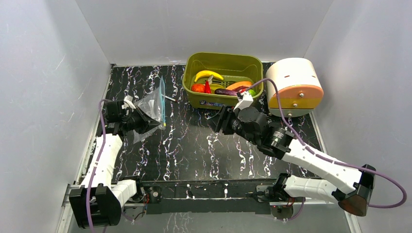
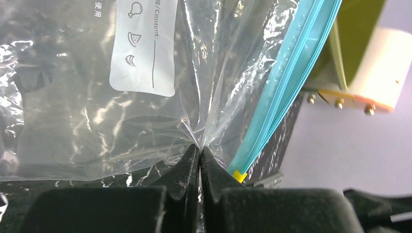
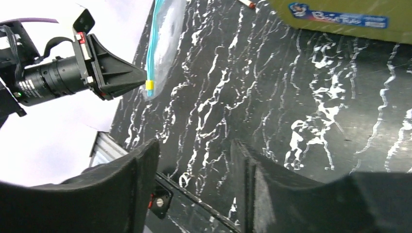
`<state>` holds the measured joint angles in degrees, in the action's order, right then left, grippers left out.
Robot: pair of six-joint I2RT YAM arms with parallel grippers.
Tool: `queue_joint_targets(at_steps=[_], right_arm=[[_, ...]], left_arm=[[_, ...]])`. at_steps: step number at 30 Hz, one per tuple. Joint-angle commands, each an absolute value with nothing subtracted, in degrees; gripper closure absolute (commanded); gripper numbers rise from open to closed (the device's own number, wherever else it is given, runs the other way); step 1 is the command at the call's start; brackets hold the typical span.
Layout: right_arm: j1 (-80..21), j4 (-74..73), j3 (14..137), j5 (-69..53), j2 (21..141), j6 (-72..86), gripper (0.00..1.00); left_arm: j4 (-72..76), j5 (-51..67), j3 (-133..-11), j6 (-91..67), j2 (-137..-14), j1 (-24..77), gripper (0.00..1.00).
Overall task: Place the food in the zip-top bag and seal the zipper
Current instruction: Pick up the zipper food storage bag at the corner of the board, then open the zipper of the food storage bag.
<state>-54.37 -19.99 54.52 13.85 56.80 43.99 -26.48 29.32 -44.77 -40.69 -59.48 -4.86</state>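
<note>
Clear, floppy zip-top bag (image 1: 151,108) with teal-blue zipper strip (image 1: 162,104) is held upright at the left of the black marble-patterned tabletop (image 1: 194,145). It is pinched through its film by the tightly closed left gripper (image 2: 200,150), and whether the mouth is parted cannot be told. The toy food, yellow banana (image 1: 209,75), orange carrot (image 1: 239,85), dark purple eggplant (image 1: 226,91) and red-orange tomato (image 1: 197,88), is seen lying in the olive-green plastic tub (image 1: 214,102) at the back, well apart from the bag, so nothing is judged bagged and sealing is not begun. The right gripper (image 3: 194,170) is found high over the table between bag and tub, jaws apart, nothing between them.
</note>
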Motion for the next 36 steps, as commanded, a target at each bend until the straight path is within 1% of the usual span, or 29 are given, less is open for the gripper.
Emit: queue_joint_targets(at_steps=[1, 5, 10, 18, 27, 32, 36], right_arm=[[-54.6, -12.0, 57.9, 9.5, 59.9, 47.0, 0.52], [-54.7, -10.8, 61.1, 6.8, 66.7, 50.5, 0.56], [-54.6, -7.3, 65.4, 4.4, 74.7, 55.4, 0.58], [-54.6, -4.3, 71.1, 5.6, 84.4, 59.3, 0.60], [-54.6, -5.5, 74.7, 8.8, 89.2, 59.6, 0.64], [-54.6, -8.1, 74.2, 13.5, 89.9, 60.8, 0.69], [-54.6, -8.1, 74.5, 14.4, 90.7, 60.7, 0.71]], left_arm=[[-26.2, 42.0, -44.1, -35.7, -56.0, -3.9, 1.00], [-25.2, 43.1, -40.8, -35.1, -51.0, -3.2, 1.00], [-21.5, 49.1, -34.6, -36.7, -47.4, -2.7, 1.00], [-23.1, 51.9, -33.9, -35.5, -45.1, -1.7, 1.00], [-22.6, 52.9, -33.6, -35.2, -44.9, -0.9, 1.00], [-22.2, 52.9, -33.0, -35.6, -44.6, -0.9, 1.00], [-22.3, 52.9, -33.0, -35.6, -44.5, -0.8, 1.00]])
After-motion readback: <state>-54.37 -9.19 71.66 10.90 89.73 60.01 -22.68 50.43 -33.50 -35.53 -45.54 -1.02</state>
